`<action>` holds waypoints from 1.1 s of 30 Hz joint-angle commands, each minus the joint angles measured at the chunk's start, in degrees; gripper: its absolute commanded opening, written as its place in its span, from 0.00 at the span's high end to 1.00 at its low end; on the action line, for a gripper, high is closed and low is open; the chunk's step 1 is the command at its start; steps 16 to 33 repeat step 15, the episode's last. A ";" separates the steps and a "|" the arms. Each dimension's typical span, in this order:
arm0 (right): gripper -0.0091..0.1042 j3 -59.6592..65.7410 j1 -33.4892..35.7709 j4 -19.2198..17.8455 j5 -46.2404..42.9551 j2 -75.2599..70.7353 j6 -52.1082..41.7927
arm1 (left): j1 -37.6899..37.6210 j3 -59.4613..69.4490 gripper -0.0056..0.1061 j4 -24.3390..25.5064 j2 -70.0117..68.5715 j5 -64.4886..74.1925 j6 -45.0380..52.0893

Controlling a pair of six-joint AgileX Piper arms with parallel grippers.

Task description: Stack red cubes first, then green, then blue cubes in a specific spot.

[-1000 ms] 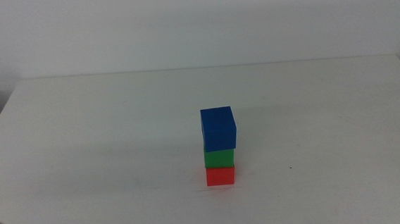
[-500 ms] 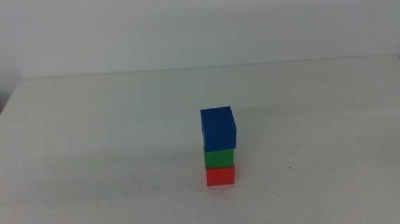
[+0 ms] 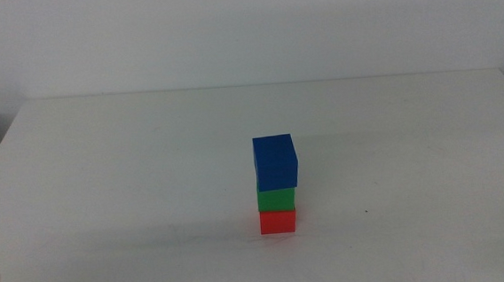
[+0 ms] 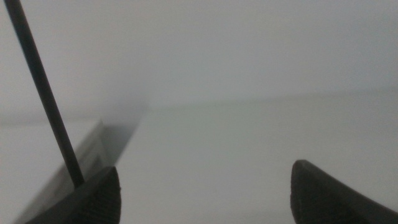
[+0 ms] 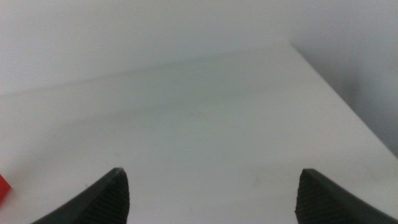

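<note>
Starting at your left, the left gripper [image 4: 205, 193] is moving off the desk's front-left corner; in the middle view only a dark sliver of that arm shows there. Through its wrist camera you see its two dark jaws spread wide with nothing between them, only bare white desk [image 3: 129, 167] ahead, and a thin dark cable [image 4: 43, 93] running slantwise beside one jaw. Move toward the middle of the desk and you find the stack: the red cube [image 3: 277, 221] sits on the desk surface, a little right of centre and closer to the front edge than to the back edge. The green cube [image 3: 276, 198] rests squarely on top of it, and the blue cube [image 3: 276, 161] sits on the green one, turned slightly so it is not quite in line with the two below. No gripper touches the stack. On your right, the right gripper [image 5: 211, 193] is out of the middle view; its wrist camera shows its jaws also wide apart and holding nothing, looking across the desk toward a far corner, with a small red patch of the red cube [image 5: 3, 188] just showing at the frame's border.
</note>
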 commanded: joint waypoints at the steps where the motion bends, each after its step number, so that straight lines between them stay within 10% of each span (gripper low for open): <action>1: 0.30 0.56 -0.92 -0.43 -4.60 -1.25 -0.80 | -0.04 0.83 0.11 -1.10 0.15 -5.33 0.04; 33: 0.30 5.48 -1.76 -1.12 -5.00 -1.25 -0.80 | -0.04 2.57 0.11 -1.15 -1.46 -3.87 0.04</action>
